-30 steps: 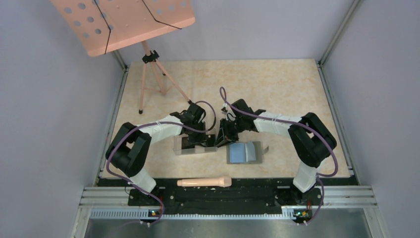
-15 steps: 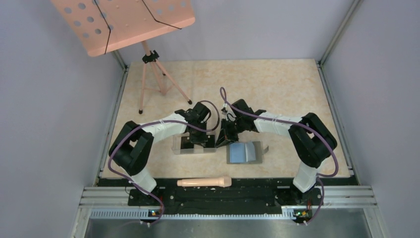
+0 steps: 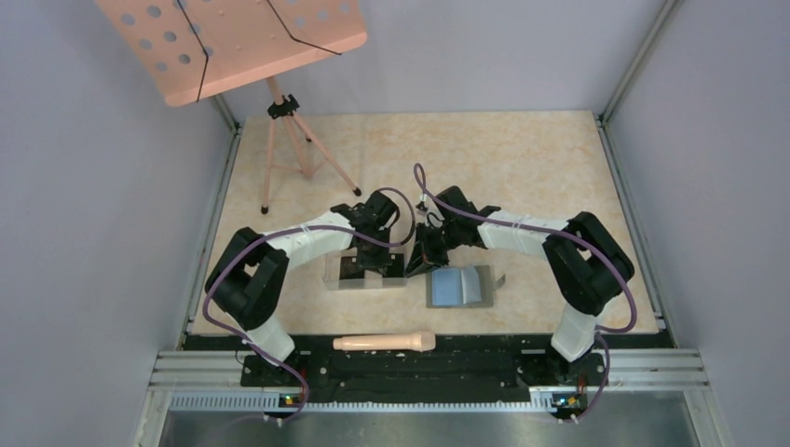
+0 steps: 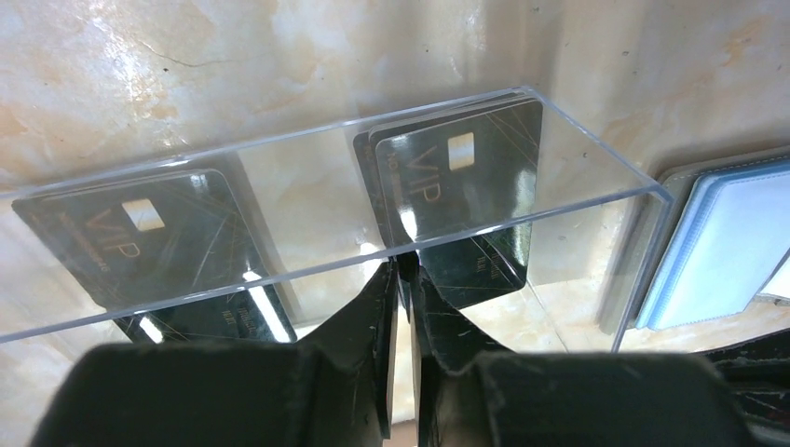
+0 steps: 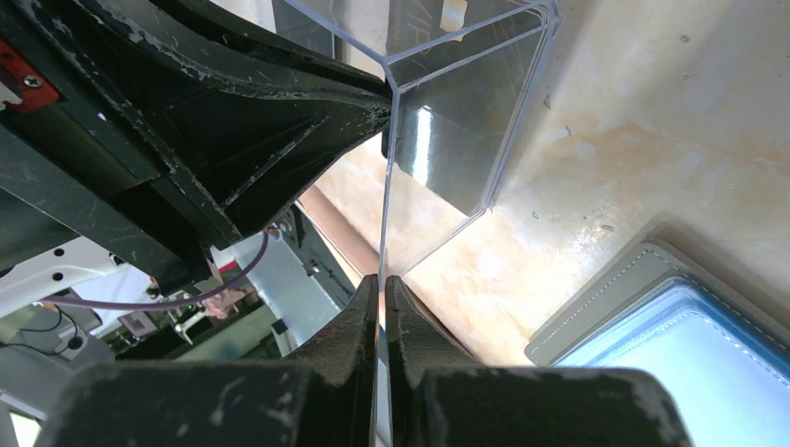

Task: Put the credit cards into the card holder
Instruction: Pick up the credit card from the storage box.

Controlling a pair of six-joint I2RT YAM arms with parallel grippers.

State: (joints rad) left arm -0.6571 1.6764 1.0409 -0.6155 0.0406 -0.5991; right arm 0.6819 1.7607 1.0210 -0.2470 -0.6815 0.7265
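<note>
Your right tool pinches a wall of the clear box; your left tool is pressed together at its near wall. The credit cards lie inside, and the card holder lies open just beside it.

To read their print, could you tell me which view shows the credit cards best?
The left wrist view: the credit cards lie in the clear box, VIP lettering legible. The top external view shows only dark patches beneath the arms; the right wrist view, a dark shape through the box wall.
</note>
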